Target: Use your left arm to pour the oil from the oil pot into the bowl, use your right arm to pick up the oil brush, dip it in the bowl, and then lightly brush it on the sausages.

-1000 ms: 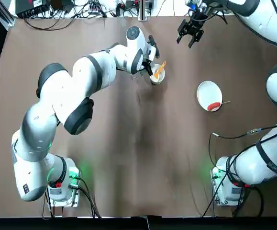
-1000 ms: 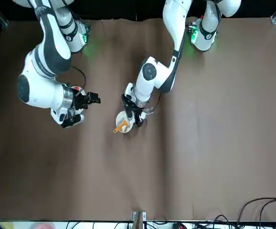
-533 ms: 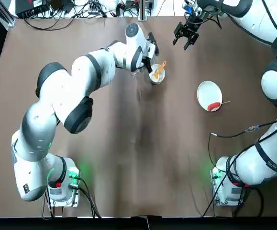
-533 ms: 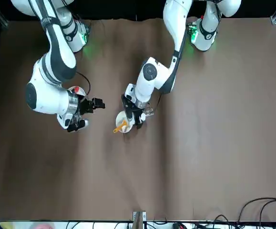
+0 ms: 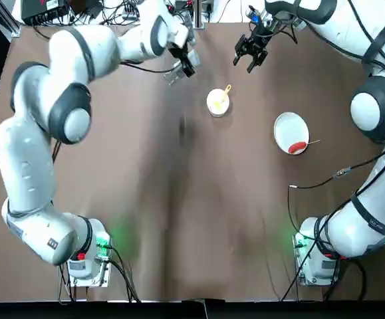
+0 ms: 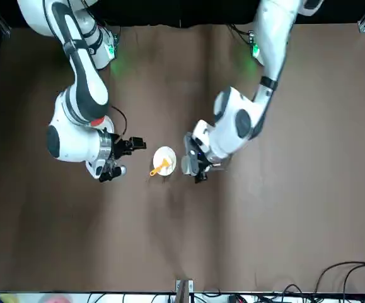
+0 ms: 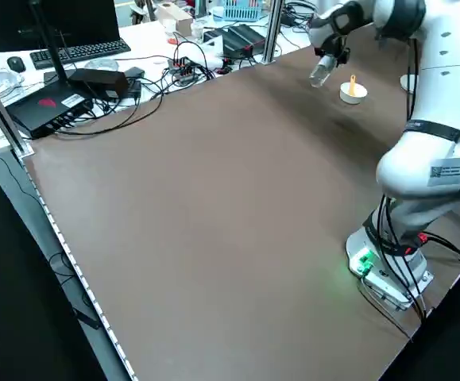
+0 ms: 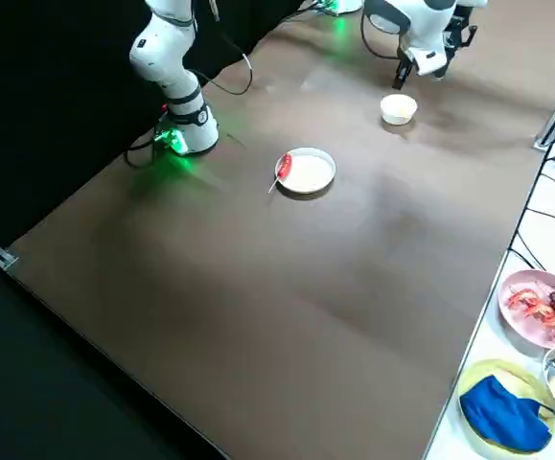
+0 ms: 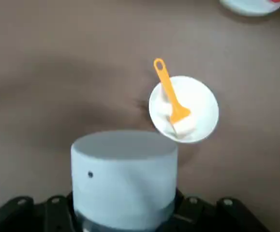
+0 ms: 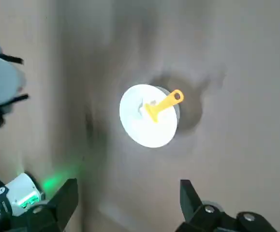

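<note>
Apparently the job sits between its two halves: the left claw (image 5: 187, 65), out to the left of the bowl (image 9: 205, 106), is closed around the oil pot (image 7: 322, 71), which is not over the bowl. Whether the pour is finished I can't say for certain, since no oil can be made out in the bowl; with the pot held aside and the right claw (image 10: 128, 188) near the bowl, I would judge it probably done. That right claw is spread wide with nothing between its fingers, so picking up the oil brush (image 9: 171, 96), dipping it and brushing the sausage (image 5: 297, 147) all remain. The brush leans in the bowl, its bristle end inside and its handle reaching past the rim, so the next move likely calls for a careful grip on that handle; a clumsy one could tip the light-looking bowl. As for materials, the pot has a clear, slender body, glass or plastic, and a broad, smooth, matt white cap like a short drum. The bowl is round, white and smooth; the brush has a flat orange-yellow handle, seemingly plastic, with a hole at its end and pale bristles. The sausage, red, glossy and rounded, lies on a shallow white plate (image 5: 288, 127), its thin pale stick (image 5: 314, 141) jutting over the edge above the smooth brown table (image 5: 199, 266).
</note>
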Robot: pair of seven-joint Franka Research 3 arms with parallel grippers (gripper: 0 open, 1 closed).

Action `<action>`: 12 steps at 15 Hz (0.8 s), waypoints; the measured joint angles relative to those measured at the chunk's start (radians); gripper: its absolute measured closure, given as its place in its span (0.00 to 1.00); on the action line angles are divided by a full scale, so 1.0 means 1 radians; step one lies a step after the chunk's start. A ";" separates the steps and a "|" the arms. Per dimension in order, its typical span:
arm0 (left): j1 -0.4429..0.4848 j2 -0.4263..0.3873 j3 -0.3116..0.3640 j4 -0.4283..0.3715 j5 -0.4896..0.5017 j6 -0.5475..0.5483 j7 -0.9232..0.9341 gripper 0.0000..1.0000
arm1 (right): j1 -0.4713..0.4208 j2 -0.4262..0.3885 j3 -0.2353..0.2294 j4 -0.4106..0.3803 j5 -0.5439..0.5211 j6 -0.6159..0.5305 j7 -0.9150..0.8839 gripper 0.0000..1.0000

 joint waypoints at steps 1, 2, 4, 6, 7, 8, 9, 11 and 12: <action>0.085 -0.002 -0.068 -0.002 0.000 -0.026 0.054 0.45 | 0.001 0.016 0.001 0.008 0.014 0.001 -0.017 0.07; 0.169 -0.002 -0.135 -0.007 0.000 -0.057 0.107 0.45 | 0.001 0.033 0.001 0.018 0.026 0.002 -0.035 0.08; 0.320 -0.002 -0.252 -0.024 0.000 -0.120 0.191 0.45 | 0.000 0.070 0.000 0.043 0.037 0.005 -0.078 0.17; 0.449 -0.002 -0.346 -0.045 0.000 -0.179 0.270 0.45 | -0.005 0.106 -0.002 0.074 0.038 0.011 -0.160 0.19; 0.502 -0.001 -0.383 -0.054 0.000 -0.207 0.305 0.45 | -0.009 0.121 -0.004 0.091 0.038 0.013 -0.217 0.24; 0.555 0.000 -0.420 -0.061 0.000 -0.234 0.332 0.45 | -0.014 0.134 -0.005 0.107 0.038 0.016 -0.280 0.26; 0.602 0.002 -0.452 -0.066 0.000 -0.255 0.349 0.45 | -0.018 0.146 -0.007 0.121 0.038 0.019 -0.331 0.26; 0.688 0.015 -0.514 -0.071 -0.008 -0.295 0.393 0.45 | -0.026 0.169 -0.009 0.139 0.038 0.047 -0.414 0.26; 0.723 0.023 -0.534 -0.071 -0.021 -0.314 0.425 0.45 | -0.029 0.181 -0.009 0.142 0.038 0.079 -0.447 0.26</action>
